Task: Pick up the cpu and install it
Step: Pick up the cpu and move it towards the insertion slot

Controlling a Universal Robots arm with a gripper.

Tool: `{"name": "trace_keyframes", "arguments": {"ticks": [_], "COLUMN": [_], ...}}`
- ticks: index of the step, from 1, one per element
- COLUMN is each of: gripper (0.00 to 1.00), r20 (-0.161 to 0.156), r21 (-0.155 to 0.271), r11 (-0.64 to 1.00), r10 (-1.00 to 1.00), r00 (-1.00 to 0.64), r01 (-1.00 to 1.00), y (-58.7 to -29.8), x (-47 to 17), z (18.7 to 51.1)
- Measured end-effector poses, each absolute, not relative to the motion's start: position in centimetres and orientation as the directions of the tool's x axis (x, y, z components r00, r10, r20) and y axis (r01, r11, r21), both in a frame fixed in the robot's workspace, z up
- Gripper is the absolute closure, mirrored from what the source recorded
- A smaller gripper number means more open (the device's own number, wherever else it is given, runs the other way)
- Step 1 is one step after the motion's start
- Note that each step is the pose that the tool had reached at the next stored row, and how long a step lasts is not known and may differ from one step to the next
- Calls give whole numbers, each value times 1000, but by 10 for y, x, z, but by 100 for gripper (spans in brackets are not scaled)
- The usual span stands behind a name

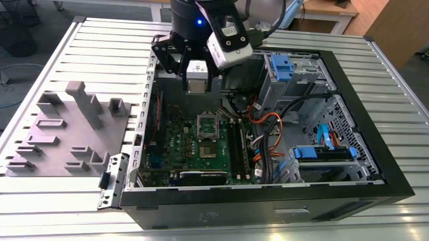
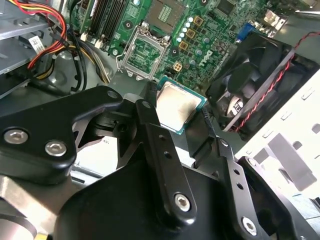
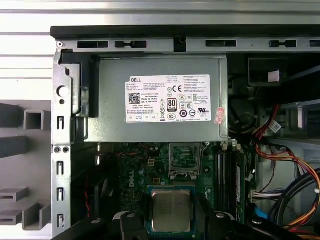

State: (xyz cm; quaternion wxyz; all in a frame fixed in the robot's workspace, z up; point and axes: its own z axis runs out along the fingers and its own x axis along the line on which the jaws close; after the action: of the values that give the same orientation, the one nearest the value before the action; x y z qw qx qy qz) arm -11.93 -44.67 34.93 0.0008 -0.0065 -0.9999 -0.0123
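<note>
Evidently, at the left of the exterior view, the grey block fixture (image 1: 67, 130) is lying on the slatted table (image 1: 100, 35) beside the open computer case (image 1: 221, 211), apparently serving as a holder for parts. Moving rightward, in the upper middle of that frame, the gripper (image 1: 197, 81) is hanging above the case with the cpu (image 1: 196, 87) pinched between its fingers. The jaws are standing apart only by the chip's width and are gripping it by opposite edges. In the second wrist view the fingers (image 2: 156, 137) are pressing on the chip's rim and leaving the silver top bare. The chip is being held about parallel to the board, probably so it can meet the socket flat. Lower down, near the exterior view's centre, the socket frame (image 1: 208, 125) is sitting on the green board (image 1: 181, 150), well apart from the chip. At the right, orange and black cables (image 1: 262, 123) are running past the blue drive brackets (image 1: 322, 153), lying clear of the socket.
</note>
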Motion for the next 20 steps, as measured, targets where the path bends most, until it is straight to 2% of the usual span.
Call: {"name": "trace_keyframes", "arguments": {"ticks": [20], "gripper": [53], "r20": [2], "r21": [25], "r11": [1000], "r10": [13], "r00": [-1000], "r01": [13], "y": [-447], "x": [-119], "z": [340]}}
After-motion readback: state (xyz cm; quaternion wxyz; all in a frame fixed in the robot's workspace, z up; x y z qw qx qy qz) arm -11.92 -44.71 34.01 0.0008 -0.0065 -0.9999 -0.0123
